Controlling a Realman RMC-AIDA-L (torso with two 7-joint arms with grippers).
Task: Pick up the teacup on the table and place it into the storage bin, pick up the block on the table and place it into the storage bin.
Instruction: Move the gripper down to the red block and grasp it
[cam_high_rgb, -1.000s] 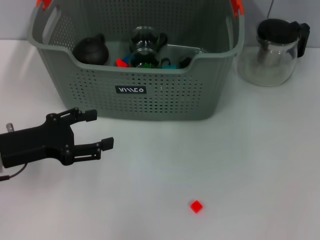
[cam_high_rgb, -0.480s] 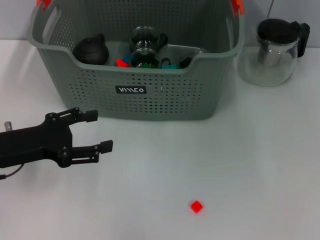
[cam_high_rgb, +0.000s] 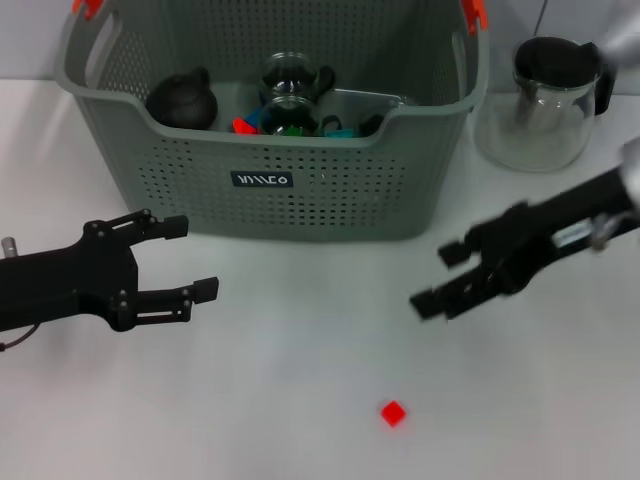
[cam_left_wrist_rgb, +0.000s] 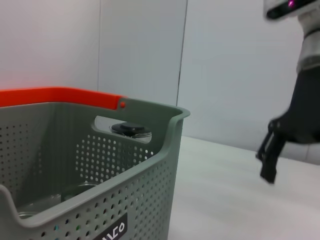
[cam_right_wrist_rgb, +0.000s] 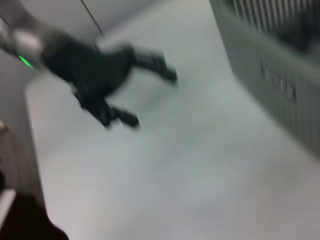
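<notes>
The right gripper (cam_high_rgb: 447, 277), fingers spread, hangs above the table, off to the side of the red block (cam_high_rgb: 393, 413), probably light and rigid, best pinched across opposite flat sides.

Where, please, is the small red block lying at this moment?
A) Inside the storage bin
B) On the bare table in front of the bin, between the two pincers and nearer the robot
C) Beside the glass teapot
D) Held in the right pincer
B: the red block lies alone on the table, apart from the open left pincer and open right pincer, outside the storage bin.
</notes>
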